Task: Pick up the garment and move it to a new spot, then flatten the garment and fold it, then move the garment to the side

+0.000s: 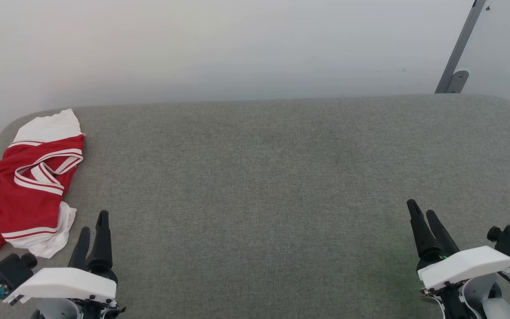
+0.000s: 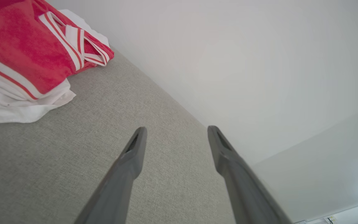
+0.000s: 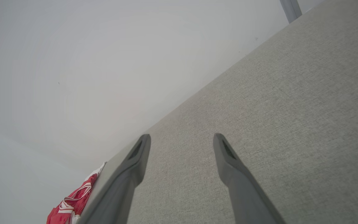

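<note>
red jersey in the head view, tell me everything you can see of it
The red jersey lies crumpled and folded over itself at the left end of the grey fabric surface, partly cut off by the head view's edge. Soft cloth, white parts, red-and-white striped trim, a bit of white-outlined lettering. Only the surface touches it; the open fingers of the left gripper stand nearby, apart.

garment (image 1: 20,186) left end | left pincer (image 1: 94,221) beside | right pincer (image 1: 420,207) well apart
</note>
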Controlling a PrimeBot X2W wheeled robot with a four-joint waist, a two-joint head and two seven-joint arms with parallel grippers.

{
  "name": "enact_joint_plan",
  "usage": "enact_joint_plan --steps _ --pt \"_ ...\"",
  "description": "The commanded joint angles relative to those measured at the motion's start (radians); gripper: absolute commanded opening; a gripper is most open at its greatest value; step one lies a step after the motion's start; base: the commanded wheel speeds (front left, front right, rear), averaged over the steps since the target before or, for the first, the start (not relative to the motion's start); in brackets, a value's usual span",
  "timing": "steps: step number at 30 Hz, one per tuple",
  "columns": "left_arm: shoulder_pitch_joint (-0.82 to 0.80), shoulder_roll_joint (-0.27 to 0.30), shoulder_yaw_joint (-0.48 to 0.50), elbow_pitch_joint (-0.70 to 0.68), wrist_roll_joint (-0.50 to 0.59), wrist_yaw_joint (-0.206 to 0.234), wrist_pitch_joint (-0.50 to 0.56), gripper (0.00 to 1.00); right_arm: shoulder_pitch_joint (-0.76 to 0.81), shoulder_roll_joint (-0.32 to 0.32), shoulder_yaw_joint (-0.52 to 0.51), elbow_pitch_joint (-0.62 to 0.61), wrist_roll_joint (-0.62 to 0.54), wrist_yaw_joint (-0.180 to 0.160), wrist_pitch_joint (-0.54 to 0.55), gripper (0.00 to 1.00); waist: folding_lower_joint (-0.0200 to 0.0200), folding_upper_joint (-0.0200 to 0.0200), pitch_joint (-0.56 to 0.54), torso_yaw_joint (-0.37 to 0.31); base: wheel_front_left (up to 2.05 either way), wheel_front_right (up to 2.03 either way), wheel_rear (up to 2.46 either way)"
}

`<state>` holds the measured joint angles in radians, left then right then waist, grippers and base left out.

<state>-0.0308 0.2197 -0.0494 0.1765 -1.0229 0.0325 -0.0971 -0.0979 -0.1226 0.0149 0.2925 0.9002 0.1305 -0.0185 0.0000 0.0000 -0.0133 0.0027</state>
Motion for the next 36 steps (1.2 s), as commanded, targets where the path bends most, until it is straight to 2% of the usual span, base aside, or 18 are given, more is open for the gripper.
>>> enact_joint_plan --steps 1,19,36 --pt "-0.002 0.011 0.000 -0.018 0.039 -0.003 -0.009 1.00 -0.026 -0.007 0.003 -0.015 -0.025 0.000 -0.011 1.00 0.0000 0.0000 0.000 0.000 0.00 0.00 0.00" --pt "0.027 0.019 0.010 -0.040 0.278 -0.020 -0.059 1.00 -0.028 -0.017 0.018 -0.019 -0.205 0.000 -0.056 1.00 0.0000 0.0000 -0.003 0.003 0.00 0.00 0.00" --pt "0.048 0.007 0.032 -0.059 0.449 -0.045 -0.098 1.00 -0.031 -0.026 0.031 -0.018 -0.336 0.000 -0.093 1.00 0.0000 0.0000 -0.005 0.005 0.00 0.00 0.00"
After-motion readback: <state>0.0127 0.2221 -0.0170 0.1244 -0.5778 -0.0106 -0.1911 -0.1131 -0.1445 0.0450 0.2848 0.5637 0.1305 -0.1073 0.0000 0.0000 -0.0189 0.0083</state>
